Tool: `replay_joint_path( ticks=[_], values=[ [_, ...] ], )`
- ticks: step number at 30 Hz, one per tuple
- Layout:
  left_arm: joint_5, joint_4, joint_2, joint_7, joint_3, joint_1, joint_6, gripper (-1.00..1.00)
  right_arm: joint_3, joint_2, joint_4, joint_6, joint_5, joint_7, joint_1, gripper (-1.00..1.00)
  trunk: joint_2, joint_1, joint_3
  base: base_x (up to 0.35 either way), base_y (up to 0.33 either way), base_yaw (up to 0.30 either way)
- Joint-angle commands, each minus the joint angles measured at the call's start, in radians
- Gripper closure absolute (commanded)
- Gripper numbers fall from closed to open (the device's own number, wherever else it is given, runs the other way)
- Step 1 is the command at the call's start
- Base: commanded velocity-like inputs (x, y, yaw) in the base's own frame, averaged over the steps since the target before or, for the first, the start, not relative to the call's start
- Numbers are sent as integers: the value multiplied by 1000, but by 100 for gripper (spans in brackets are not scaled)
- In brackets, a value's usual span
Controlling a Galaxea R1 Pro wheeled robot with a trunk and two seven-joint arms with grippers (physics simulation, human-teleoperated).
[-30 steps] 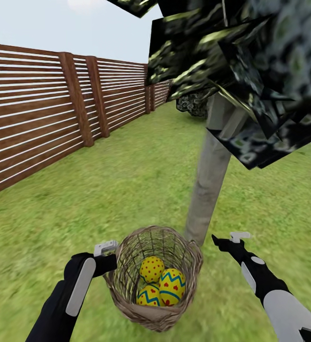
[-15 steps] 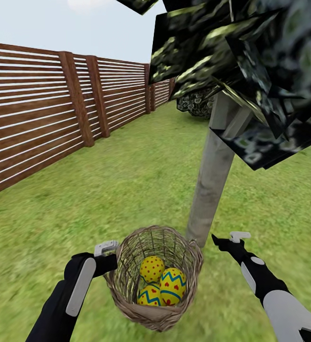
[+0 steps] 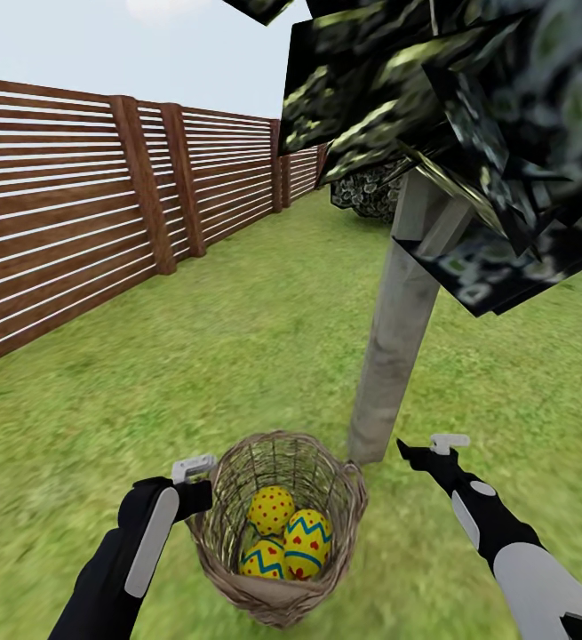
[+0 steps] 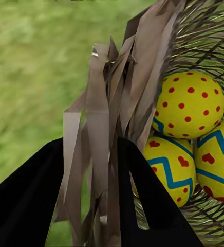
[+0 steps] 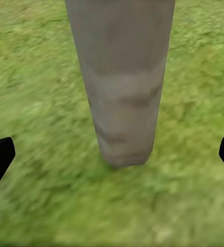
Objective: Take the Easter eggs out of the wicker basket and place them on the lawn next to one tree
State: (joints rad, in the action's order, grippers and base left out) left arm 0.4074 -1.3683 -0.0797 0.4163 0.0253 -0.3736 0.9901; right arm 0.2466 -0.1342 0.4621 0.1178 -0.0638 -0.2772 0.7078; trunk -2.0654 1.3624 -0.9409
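Two claws, left claw [image 4: 91, 206] clamping wicker basket [image 4: 137, 72] (rim), right claw [image 5: 112, 154] spread

Three yellow Easter eggs [image 3: 282, 533] with blue zigzags and red marks lay in the round brown open-weave wicker basket [image 3: 237, 524], near the grey-beige tree trunk [image 3: 395, 347] on mottled green lawn [image 3: 237, 356].

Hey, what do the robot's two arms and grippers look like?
Both arms are matte black with white panels. The left gripper and right gripper each have a small pale grey block on top and flat black fingers.
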Motion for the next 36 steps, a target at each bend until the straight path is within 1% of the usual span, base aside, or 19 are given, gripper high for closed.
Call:
replay_joint_path(
  ticks=[1,2,36],
  values=[
    [16,-1,0,10,1,-1,-1,100,8,1,-1,3,-7,-8,1,-100,0,0,-1,0,0,0],
    [96,0,0,10,1,-1,-1,100,8,1,-1,3,-7,-8,1,-100,0,0,-1,0,0,0],
    [96,0,1,10,-2,-1,-1,100,10,1,-2,3,-5,-8,1,-100,-238,130,-107,0,0,0]
  ],
)
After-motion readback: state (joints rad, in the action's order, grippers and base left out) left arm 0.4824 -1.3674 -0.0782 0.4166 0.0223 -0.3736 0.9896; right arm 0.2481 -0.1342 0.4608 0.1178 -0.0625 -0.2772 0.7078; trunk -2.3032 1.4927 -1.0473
